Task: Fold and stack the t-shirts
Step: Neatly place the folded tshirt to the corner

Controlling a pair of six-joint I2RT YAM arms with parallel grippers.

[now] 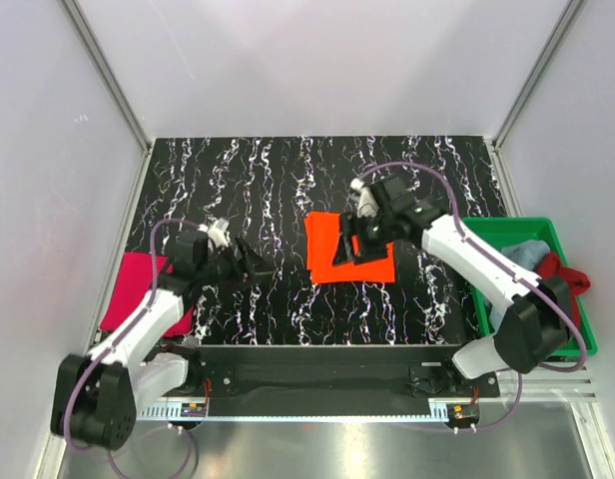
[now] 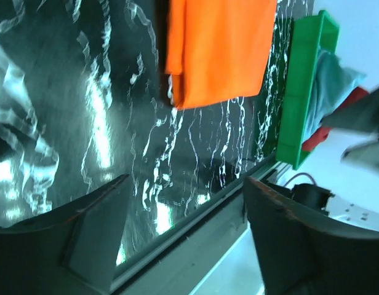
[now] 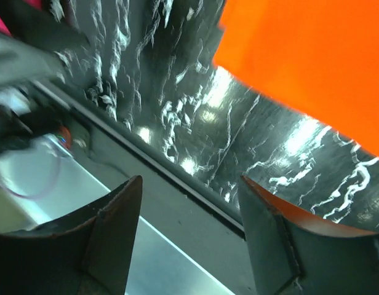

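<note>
At the left edge of the table (image 1: pixel 258 190) lies the pink shirt (image 1: pixel 138 287), partly hidden under the left arm. It is thin, limp cloth that would sag from a single pinch, so it is probably best taken at a hem or shoulder corner and drawn flat rather than lifted by its middle. The left tool (image 1: pixel 250 265) hangs low over bare table between that shirt and the orange shirt (image 1: pixel 349 249). Its arm is stretched forward and angled to the right, and its fingers are spread with nothing between them. The orange shirt lies folded into a neat rectangle near the table's middle. It looks light and soft, and its layers would likely slip apart unless gripped through the whole folded edge. The right tool (image 1: pixel 359 238) is over this shirt, the arm reaching in from the right with the wrist turned left. Its fingers stand apart and hold nothing; they are well above the cloth. Far right, the green tray (image 1: pixel 507 224) holds the light blue shirt (image 1: pixel 527 254) and dark red shirt (image 1: pixel 572 277), crumpled together; a loose top fold looks like the easiest hold.
</note>
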